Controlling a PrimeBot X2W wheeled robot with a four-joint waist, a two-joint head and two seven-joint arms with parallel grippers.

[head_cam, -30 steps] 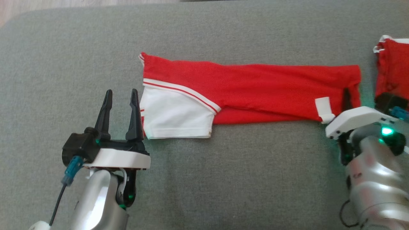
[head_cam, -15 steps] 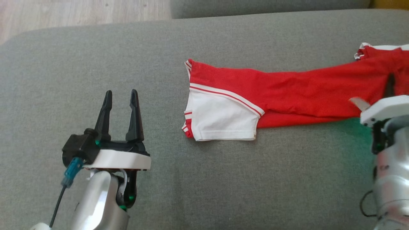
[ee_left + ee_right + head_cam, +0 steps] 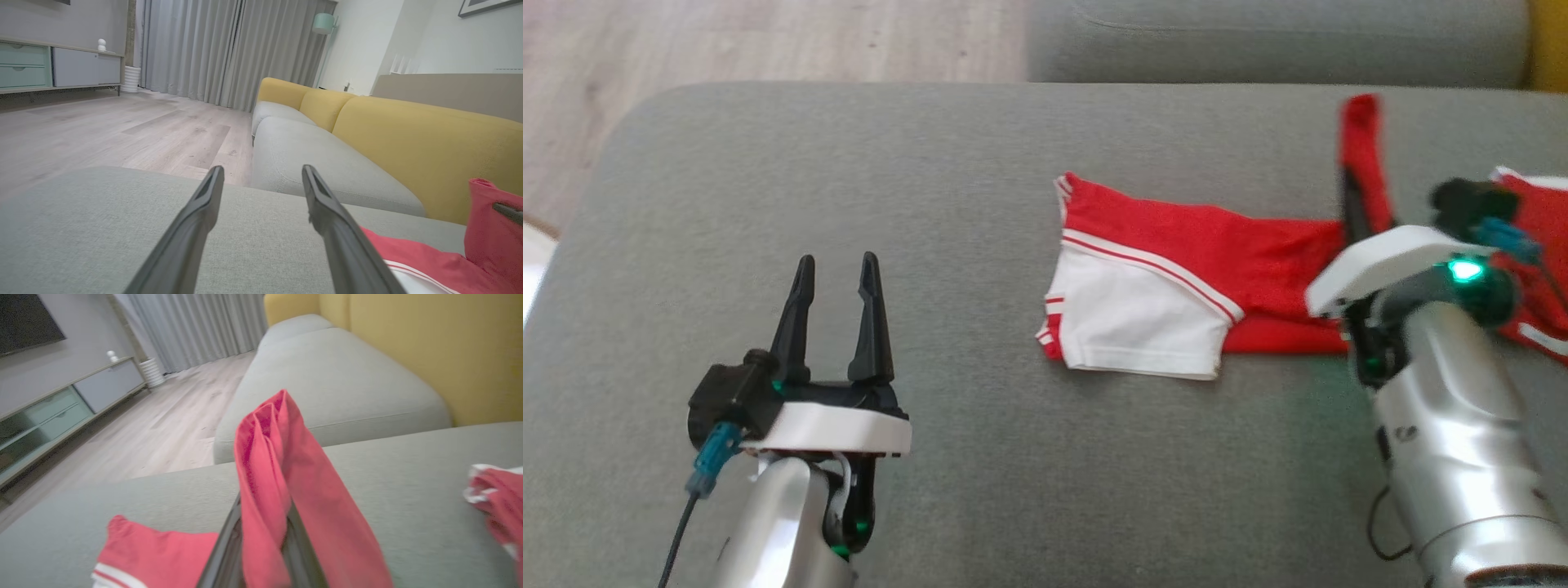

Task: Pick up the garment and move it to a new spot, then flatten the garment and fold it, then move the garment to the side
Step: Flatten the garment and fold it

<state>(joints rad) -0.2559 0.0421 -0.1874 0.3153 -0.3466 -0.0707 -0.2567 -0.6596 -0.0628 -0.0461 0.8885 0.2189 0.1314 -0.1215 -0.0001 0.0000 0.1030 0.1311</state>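
Garment [image 3: 1176, 253], red with white sleeve: lies in a long strip on grey cushion [image 3: 931, 204], its right end raised, pinched in right gripper [image 3: 1352, 184]. Left gripper [image 3: 837, 269] parted, empty, well apart. Likely step: folding. Advice: carry the end low, matching edges.

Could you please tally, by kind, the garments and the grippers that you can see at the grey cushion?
Red-and-white fabric garments: 2 (long garment clamped in the right gripper; second garment lying to its right on the grey upholstered cushion)
Grippers with two dark fingers: 2 (left gripper, jaws apart, holding nothing; right gripper)
Total: 4
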